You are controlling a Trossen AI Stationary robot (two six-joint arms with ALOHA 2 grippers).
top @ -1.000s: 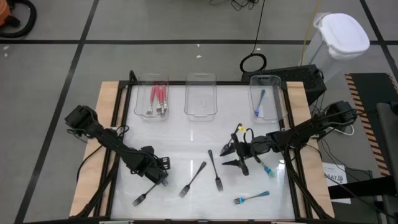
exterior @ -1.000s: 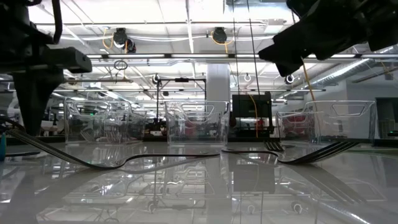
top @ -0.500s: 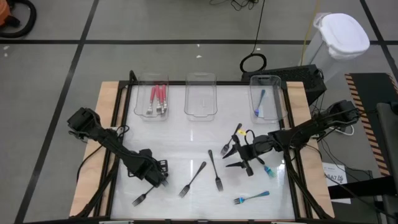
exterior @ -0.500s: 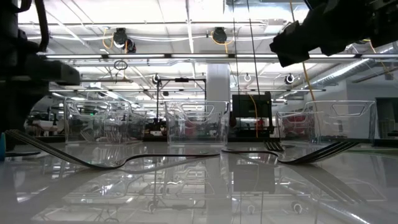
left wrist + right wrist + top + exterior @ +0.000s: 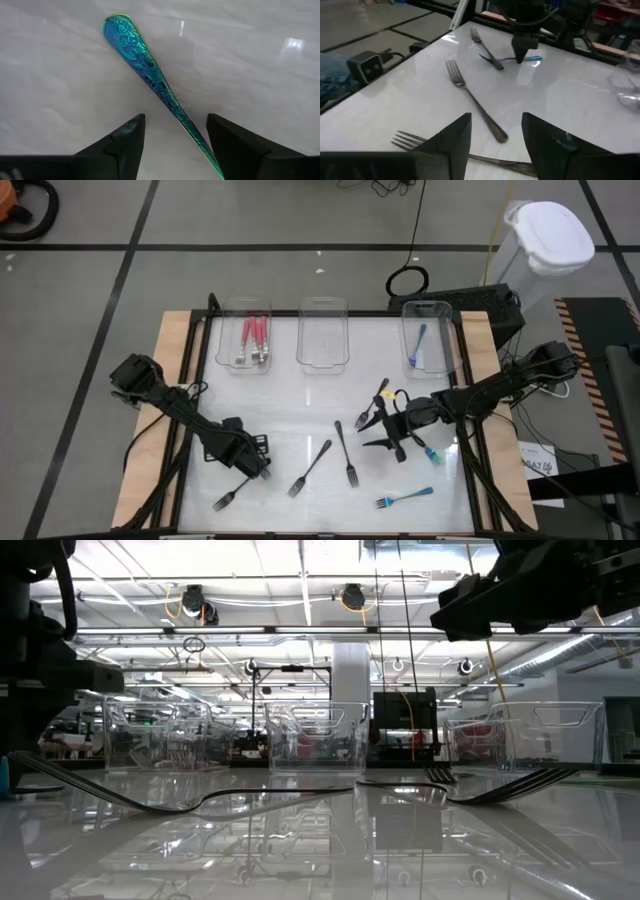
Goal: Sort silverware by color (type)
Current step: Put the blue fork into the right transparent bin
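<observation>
In the high view my left gripper (image 5: 255, 470) hangs low over the near-left of the table, at the handle end of a fork (image 5: 228, 498). The left wrist view shows it open (image 5: 175, 137), with the fork's teal-blue patterned handle (image 5: 145, 65) lying flat on the table between its fingers. My right gripper (image 5: 372, 433) is open (image 5: 495, 135) above mid-table, between a black fork (image 5: 372, 405) and a dark fork (image 5: 345, 455) that lies ahead of its fingers (image 5: 475, 100). Another teal fork (image 5: 430, 450) lies under the right arm.
Three clear trays stand along the far edge: the left one (image 5: 222, 340) holds red-handled forks, the middle one (image 5: 323, 360) shows nothing inside, the right one (image 5: 440, 345) holds a blue fork. More forks lie loose near the front: a dark one (image 5: 310, 468) and a blue one (image 5: 405, 497).
My left gripper has shifted a little toward the table's left edge and my right gripper a little toward the right edge. The forks lie where they were.
</observation>
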